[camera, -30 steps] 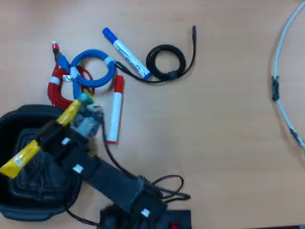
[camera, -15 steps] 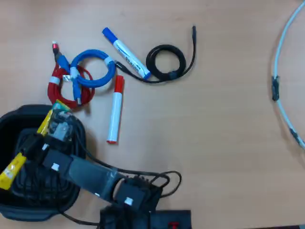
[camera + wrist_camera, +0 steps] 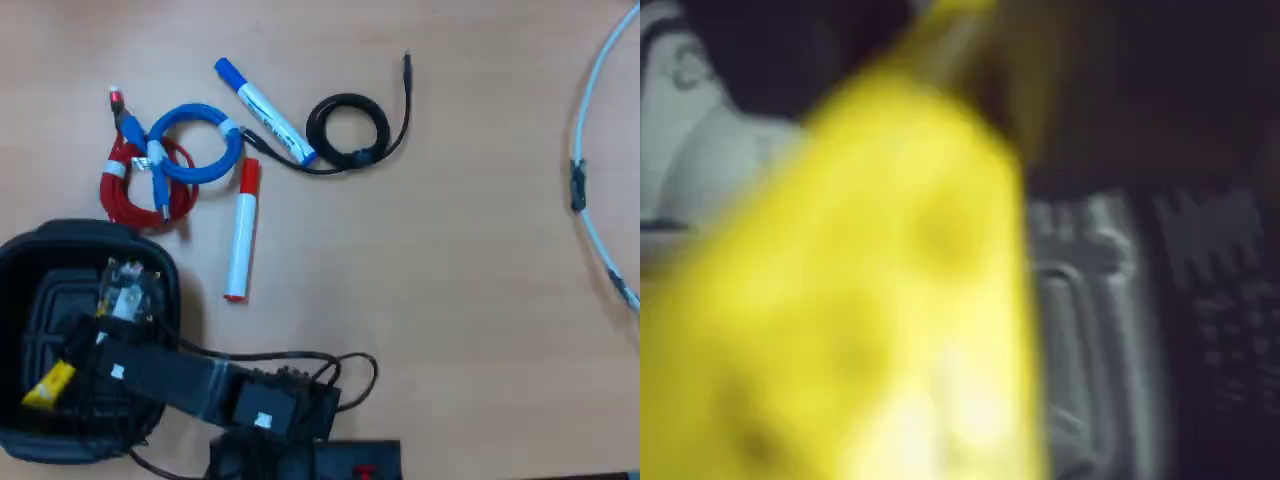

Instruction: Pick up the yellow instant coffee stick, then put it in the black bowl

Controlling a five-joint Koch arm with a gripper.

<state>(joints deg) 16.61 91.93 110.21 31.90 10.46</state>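
One arm is seen reaching from the bottom edge of the overhead view into the black bowl [image 3: 20,250], with the gripper [image 3: 75,362] lowered over the ribbed bottom of the tub. Part of the yellow instant coffee stick [image 3: 50,384] is shown at the lower left of the gripper head, inside the bowl's rim, the rest being hidden beneath the arm. The jaws are clamped on the sachet, though they are covered from above. In the wrist view the sachet [image 3: 870,300] is pressed close to the lens as a blurred yellow mass filling the left half, and the ribbed floor of the bowl [image 3: 1090,300] is visible to its right.

Beyond the gripper, outside the bowl, a red cable coil [image 3: 130,190] and a blue cable coil [image 3: 195,145] are laid overlapping. To the gripper's right a white marker with red cap [image 3: 240,235] is laid on the wooden table [image 3: 450,300], with a blue-capped marker [image 3: 262,108] and a coiled black cable [image 3: 348,128] farther off.
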